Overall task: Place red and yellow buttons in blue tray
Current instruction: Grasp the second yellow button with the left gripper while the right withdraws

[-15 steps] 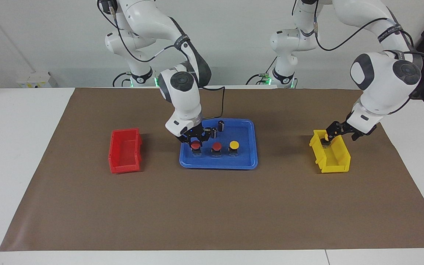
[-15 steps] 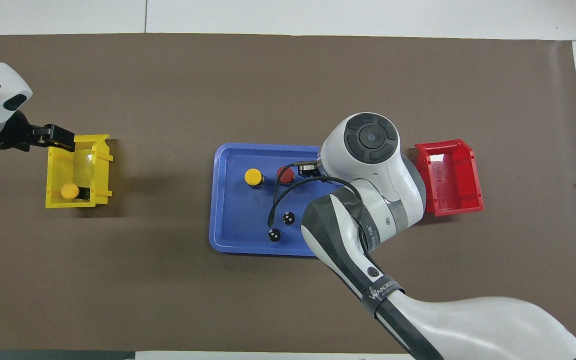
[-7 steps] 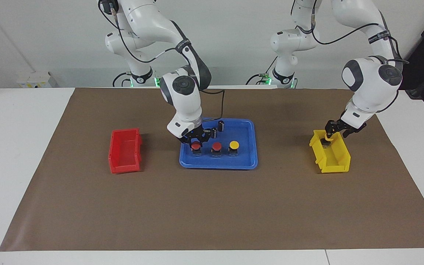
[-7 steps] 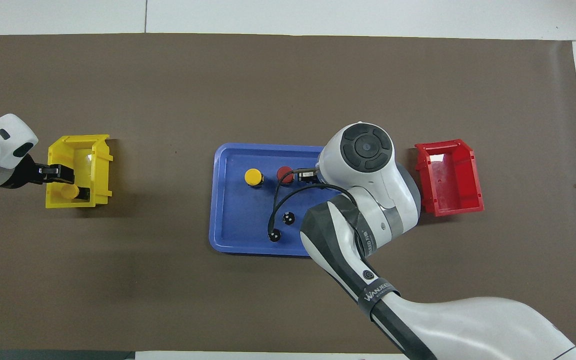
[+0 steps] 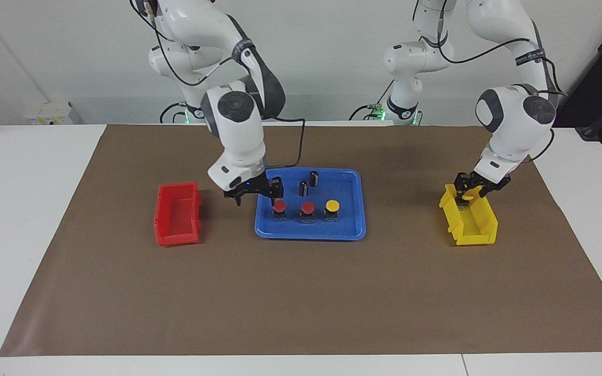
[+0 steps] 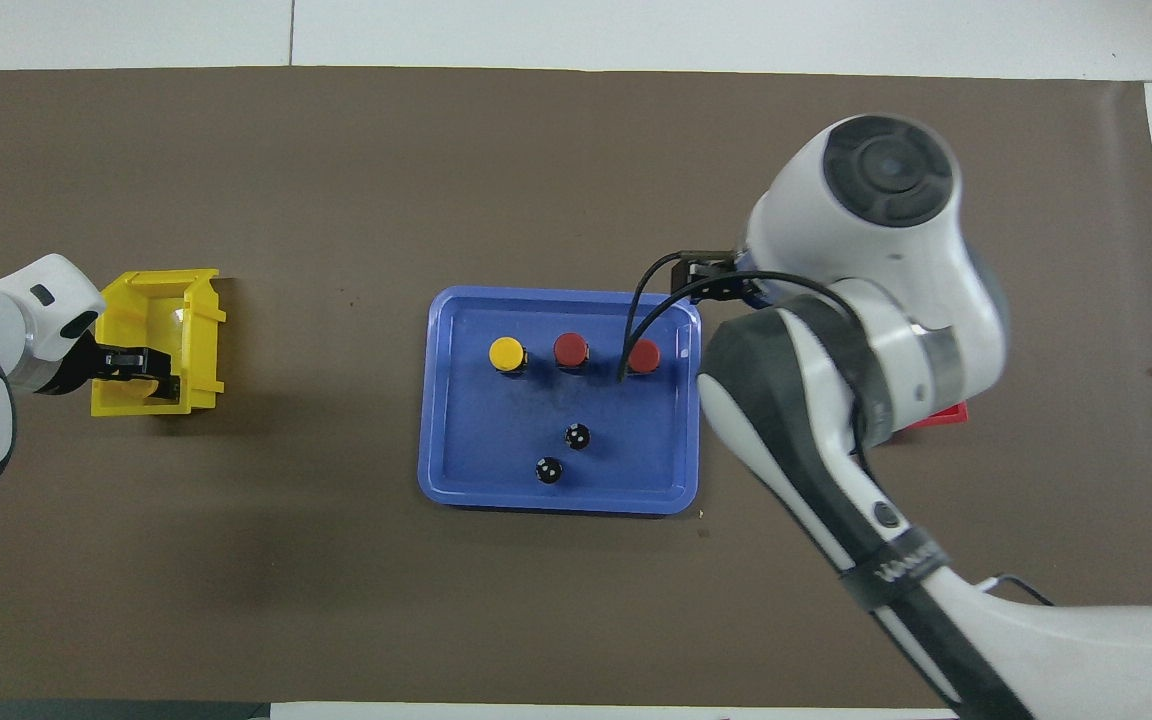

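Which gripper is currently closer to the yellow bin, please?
The left. The left gripper is down in the yellow bin, at the yellow button inside. The right gripper is over the blue tray's edge at the right arm's end, near the red bin.

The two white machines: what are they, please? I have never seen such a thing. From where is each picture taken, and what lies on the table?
They are two robot arms, each ending in a two-finger gripper. One picture faces them from across the table; the other looks down from above their own end. On the brown mat lie a blue tray, a red bin and a yellow bin. In the tray stand two red buttons, one yellow button and two black cylinders. The right gripper is open over the tray's edge beside a red button, holding nothing. The left gripper is down in the yellow bin at a second yellow button; whether it grips it cannot be seen.
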Robot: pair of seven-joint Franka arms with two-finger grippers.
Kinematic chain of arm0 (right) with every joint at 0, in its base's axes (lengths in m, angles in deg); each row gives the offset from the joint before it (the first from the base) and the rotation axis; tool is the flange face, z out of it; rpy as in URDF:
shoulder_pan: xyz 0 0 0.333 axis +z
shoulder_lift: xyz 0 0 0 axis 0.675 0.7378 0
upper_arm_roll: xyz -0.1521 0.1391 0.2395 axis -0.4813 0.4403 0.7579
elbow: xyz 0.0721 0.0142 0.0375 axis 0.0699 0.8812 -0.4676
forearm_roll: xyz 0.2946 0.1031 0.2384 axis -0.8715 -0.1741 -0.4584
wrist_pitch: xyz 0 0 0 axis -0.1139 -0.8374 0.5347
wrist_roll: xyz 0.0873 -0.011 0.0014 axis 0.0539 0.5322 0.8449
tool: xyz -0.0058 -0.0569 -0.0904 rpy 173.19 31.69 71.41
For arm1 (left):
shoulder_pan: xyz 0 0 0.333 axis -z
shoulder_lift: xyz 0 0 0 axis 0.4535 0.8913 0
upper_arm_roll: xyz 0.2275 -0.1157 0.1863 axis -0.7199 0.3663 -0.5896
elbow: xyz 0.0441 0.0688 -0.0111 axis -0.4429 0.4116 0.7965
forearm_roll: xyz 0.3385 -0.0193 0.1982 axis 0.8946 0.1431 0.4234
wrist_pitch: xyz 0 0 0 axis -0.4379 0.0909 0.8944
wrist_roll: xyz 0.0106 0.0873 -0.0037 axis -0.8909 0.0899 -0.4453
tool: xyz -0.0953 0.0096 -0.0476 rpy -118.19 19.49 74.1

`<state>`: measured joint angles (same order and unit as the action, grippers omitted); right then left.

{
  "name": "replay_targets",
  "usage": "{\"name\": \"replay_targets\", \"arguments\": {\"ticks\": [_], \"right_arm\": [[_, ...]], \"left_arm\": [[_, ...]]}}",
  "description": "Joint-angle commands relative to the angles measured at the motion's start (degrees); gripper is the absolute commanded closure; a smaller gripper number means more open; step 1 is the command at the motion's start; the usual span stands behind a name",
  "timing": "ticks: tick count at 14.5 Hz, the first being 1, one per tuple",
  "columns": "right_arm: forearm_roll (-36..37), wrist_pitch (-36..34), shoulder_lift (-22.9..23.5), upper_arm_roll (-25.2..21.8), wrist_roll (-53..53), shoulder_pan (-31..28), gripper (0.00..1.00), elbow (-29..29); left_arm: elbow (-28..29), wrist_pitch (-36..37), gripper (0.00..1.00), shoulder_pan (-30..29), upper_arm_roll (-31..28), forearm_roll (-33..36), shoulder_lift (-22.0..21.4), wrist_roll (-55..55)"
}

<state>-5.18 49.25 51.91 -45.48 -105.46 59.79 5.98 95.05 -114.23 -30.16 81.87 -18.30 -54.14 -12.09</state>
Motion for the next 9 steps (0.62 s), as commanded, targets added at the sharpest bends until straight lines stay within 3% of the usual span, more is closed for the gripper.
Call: {"name": "replay_targets", "arguments": {"ticks": [1,4,7,8,9], "right_arm": [[0.1,-6.1,-5.0,0.8,7.2,-7.5,0.00,-0.7],[0.3,-11.8,-10.3,0.7,9.4,-11.2,0.00,-1.4],[-0.5,-16.7,-11.0,0.6,13.5,-13.7,0.00,-5.7],[-0.5,-16.6,-11.6,0.6,15.9,-14.8,0.00,-3.9],[-0.5,-17.1,-12.7,0.7,18.0,-15.8,0.00,-2.5]], "left_arm": [[1.7,-2.6,0.29,0.1,-0.2,-0.7,-0.4,1.2],[3.0,-3.5,0.30,-0.1,-0.2,-0.7,-0.4,1.3],[3.6,-3.8,0.32,-0.4,-0.2,-0.7,-0.5,1.4],[3.7,-3.9,0.80,-0.4,-0.2,-0.7,-0.5,1.3],[3.6,-4.3,0.98,-0.4,-0.2,-0.7,-0.4,0.6]]}}
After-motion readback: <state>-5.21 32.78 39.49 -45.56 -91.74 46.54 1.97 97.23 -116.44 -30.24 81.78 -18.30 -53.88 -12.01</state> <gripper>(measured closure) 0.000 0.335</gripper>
